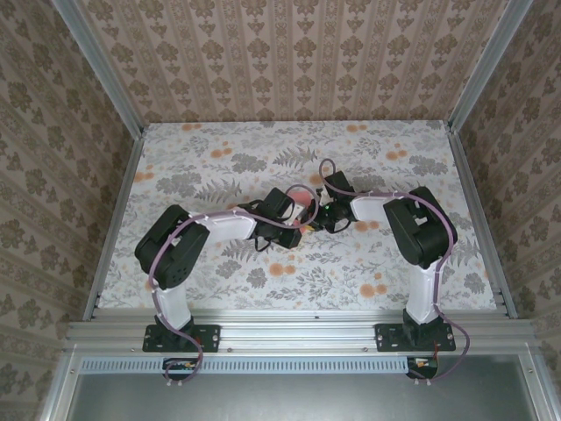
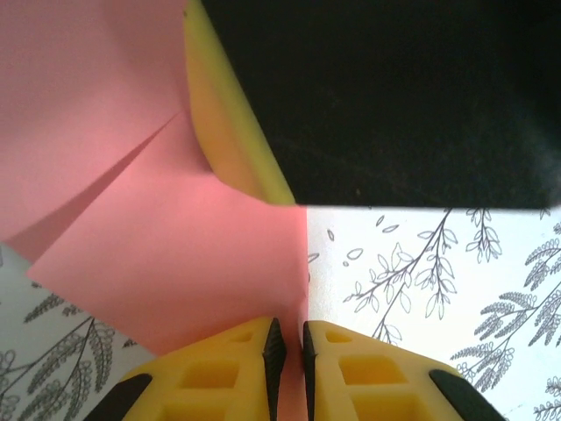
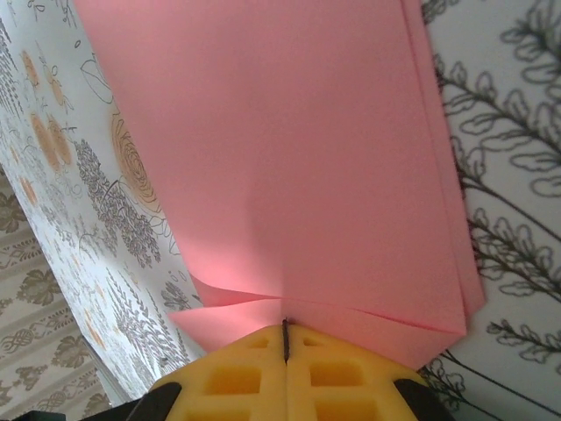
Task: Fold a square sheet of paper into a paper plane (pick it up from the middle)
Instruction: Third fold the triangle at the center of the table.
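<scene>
no legible text, no labels or brands, no numbers

So the folded paper sheet [image 3: 289, 158] sits over the middle of the tabletop [image 1: 219, 149], sandwiched between both pincers. The left pincer [image 2: 287, 368] is on its left side and the right pincer [image 3: 285, 342] on its right, only the right one nipping an edge, with the sheet stretching away in front of it.

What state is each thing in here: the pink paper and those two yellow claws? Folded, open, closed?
pink paper: partly folded into layers with slanted flaps, not yet a slim plane.
left gripper: slightly open at the paper's edge, a gap between its fingers.
right gripper: closed tight on the paper's layered edge.
</scene>
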Available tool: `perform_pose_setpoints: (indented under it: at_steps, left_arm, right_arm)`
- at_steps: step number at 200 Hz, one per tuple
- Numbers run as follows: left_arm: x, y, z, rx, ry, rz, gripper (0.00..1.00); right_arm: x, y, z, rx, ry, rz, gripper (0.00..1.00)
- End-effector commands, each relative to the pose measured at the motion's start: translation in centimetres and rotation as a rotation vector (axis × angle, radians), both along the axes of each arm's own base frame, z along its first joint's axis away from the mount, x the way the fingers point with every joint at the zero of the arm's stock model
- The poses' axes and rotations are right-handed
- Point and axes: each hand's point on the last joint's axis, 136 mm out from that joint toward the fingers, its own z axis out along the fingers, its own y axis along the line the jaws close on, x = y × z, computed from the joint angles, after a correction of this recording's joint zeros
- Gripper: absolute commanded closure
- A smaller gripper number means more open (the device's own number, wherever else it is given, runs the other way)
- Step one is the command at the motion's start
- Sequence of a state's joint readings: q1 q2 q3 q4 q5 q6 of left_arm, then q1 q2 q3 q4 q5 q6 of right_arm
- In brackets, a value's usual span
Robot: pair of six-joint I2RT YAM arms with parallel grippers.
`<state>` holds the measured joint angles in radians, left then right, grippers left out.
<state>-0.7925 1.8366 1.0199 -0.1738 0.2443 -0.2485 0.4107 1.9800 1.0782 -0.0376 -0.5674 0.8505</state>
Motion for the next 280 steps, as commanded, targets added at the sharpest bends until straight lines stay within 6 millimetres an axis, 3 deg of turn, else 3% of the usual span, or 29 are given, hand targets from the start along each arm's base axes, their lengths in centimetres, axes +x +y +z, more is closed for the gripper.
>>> perform_pose_setpoints:
  at_steps: [1, 177, 208, 280]
  left_arm:
    - [-5.2, 5.8, -4.3, 0.259, 0.163, -0.004, 0.82]
    - [-8.0, 8.0, -3.5, 0.369, 0.134, -0.030, 0.82]
    - [-7.8, 7.0, -1.4, 0.305, 0.122, -0.024, 0.81]
    - [-4.2, 2.1, 5.7, 0.000, 0.082, 0.028, 0.77]
  right_arm:
    - [-1.1, -3.1, -5.1, -0.180, 0.090, -0.048, 0.94]
    - [-1.8, -3.8, -6.4, -0.221, 0.108, 0.000, 0.94]
    - [-1.8, -3.5, -6.1, -0.205, 0.101, 0.008, 0.94]
    - [-1.9, -2.5, -5.7, -0.160, 0.097, 0.035, 0.95]
